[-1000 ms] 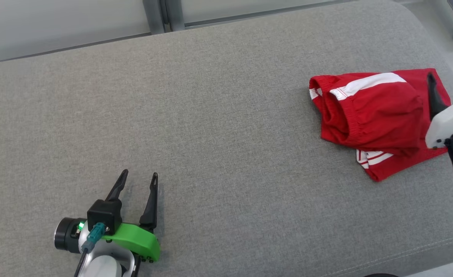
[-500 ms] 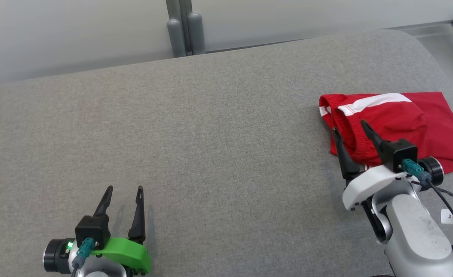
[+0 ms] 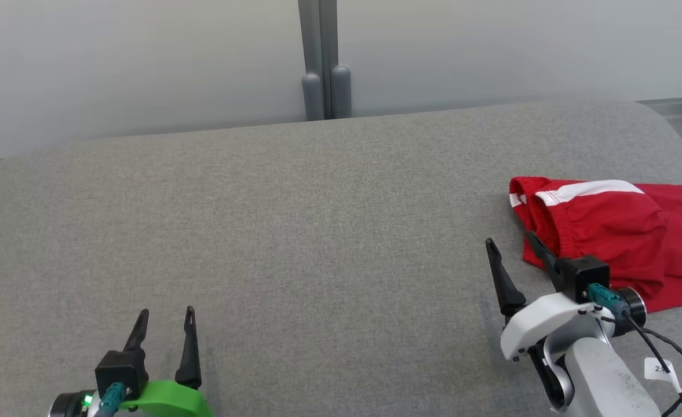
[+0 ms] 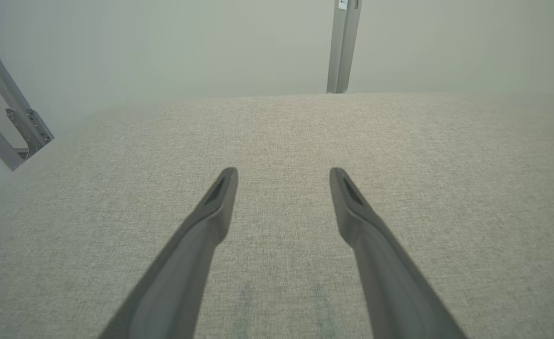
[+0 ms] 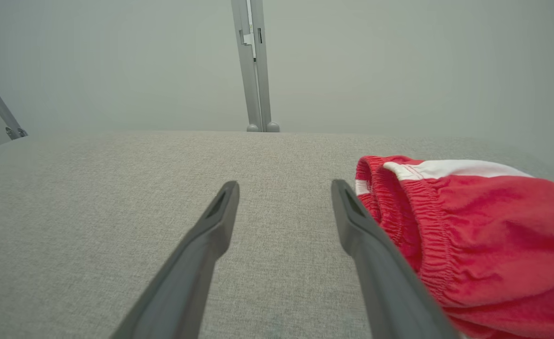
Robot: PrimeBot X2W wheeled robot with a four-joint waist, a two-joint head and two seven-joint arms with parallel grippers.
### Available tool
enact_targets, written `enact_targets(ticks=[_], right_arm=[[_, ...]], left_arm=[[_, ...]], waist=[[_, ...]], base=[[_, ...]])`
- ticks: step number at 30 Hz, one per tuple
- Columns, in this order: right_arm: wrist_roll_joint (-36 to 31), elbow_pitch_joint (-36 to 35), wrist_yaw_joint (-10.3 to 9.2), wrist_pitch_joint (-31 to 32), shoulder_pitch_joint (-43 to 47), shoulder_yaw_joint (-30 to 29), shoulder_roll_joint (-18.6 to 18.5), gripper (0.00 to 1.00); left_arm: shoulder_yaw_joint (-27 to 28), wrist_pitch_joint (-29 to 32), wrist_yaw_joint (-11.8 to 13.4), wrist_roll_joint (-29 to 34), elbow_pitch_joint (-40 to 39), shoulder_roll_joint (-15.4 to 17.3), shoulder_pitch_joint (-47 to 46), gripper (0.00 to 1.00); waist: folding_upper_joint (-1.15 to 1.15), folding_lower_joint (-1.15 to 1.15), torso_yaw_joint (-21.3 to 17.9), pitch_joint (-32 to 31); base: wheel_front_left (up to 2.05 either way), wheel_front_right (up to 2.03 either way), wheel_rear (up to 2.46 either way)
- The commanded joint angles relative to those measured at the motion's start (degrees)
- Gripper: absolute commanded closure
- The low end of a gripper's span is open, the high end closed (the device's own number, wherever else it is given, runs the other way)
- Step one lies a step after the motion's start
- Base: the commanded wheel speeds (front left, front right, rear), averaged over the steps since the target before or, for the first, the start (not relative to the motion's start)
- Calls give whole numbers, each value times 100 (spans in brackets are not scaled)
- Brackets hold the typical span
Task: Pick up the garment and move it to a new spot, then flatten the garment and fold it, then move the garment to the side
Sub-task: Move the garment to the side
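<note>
Left gripper: low at the front left of the grey worktop. Fingers apart, nothing between them. Well apart from the garment.

Right gripper: fingers apart, empty, pointing away from the robot.

Garment: red shorts with white stripes, lying folded at the worktop's right end, long axis left to right. It lies just right of the right fingers, waistband beside the outer one; contact cannot be told. Right arm is nearer.

Count: one garment, two grippers.

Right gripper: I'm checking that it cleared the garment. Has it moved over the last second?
Yes. Judged against the red garment, the right gripper went from the garment's right edge to its near-left corner, jaws open, holding nothing.
</note>
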Motion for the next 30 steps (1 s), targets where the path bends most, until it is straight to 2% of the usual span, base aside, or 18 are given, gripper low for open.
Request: enact_targets(ticks=[1, 12, 23, 30], right_arm=[[-56, 29, -10, -20, 101, 0, -2, 0], [-189, 133, -10, -19, 249, -174, 87, 0], [-749, 14, -10, -19, 543, -511, 141, 0], [-799, 54, -10, -19, 586, -538, 163, 0]], left_arm=[[24, 5, 21, 31, 10, 24, 82, 0], [156, 5, -22, 75, 65, 24, 19, 0], [265, 5, -83, -24, 116, 24, 114, 0], [247, 5, -124, -66, 111, 24, 144, 0]], waist=[[0, 0, 88, -105], [0, 0, 116, -250], [0, 0, 19, -375], [0, 0, 29, -403]], base=[[0, 0, 0], [0, 0, 0], [0, 0, 0], [0, 0, 0]])
